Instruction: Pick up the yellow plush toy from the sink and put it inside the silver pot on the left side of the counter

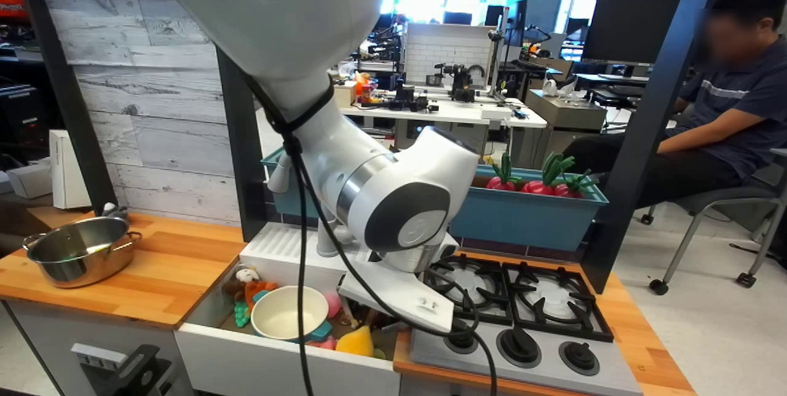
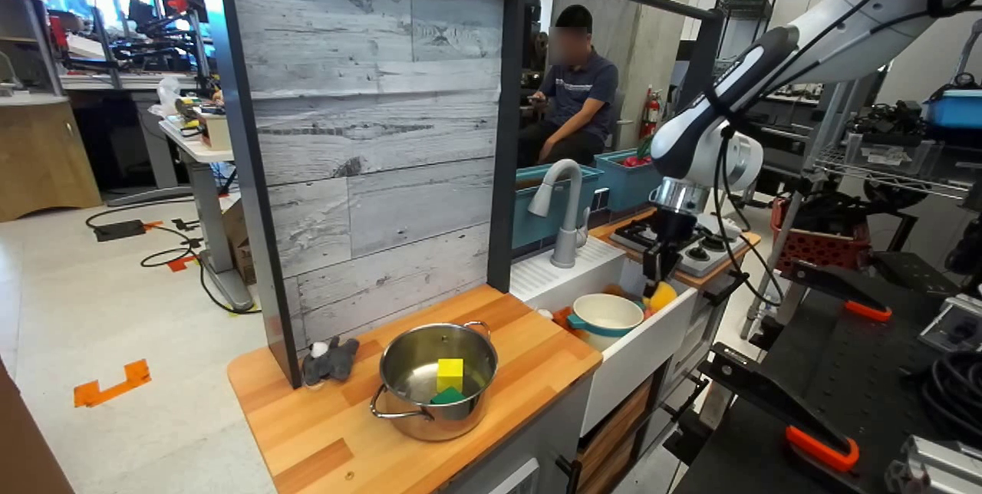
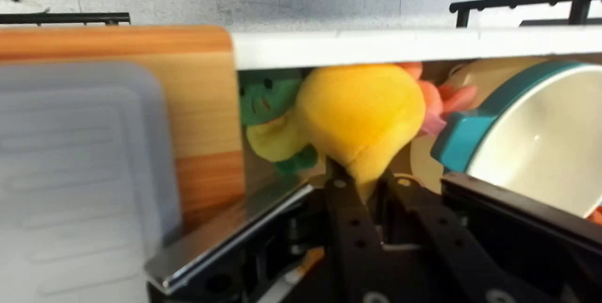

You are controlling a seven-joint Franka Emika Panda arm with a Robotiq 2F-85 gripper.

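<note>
The yellow plush toy [image 3: 362, 105] is inside the white sink [image 1: 276, 362], by its front wall; it also shows in both exterior views [image 1: 355, 342] [image 2: 661, 296]. My gripper [image 3: 367, 185] is shut on the toy's narrow end, with the rounded body sticking out beyond the fingers. In an exterior view the gripper [image 2: 654, 275] points down into the sink [image 2: 640, 363]; in an exterior view the arm hides the fingers. The silver pot [image 1: 89, 268] stands on the wooden counter [image 1: 178, 261] and also shows with its inside visible [image 2: 460, 426].
A white pot with teal handles [image 2: 607, 314] sits in the sink among other plush toys [image 1: 255, 288]. The grey faucet [image 2: 568, 210] stands behind. A yellow block [image 2: 449, 371] and green block [image 2: 448, 396] lie in the silver pot. A grey plush [image 2: 330, 360] is beside it. The stovetop [image 1: 516, 310] borders the sink.
</note>
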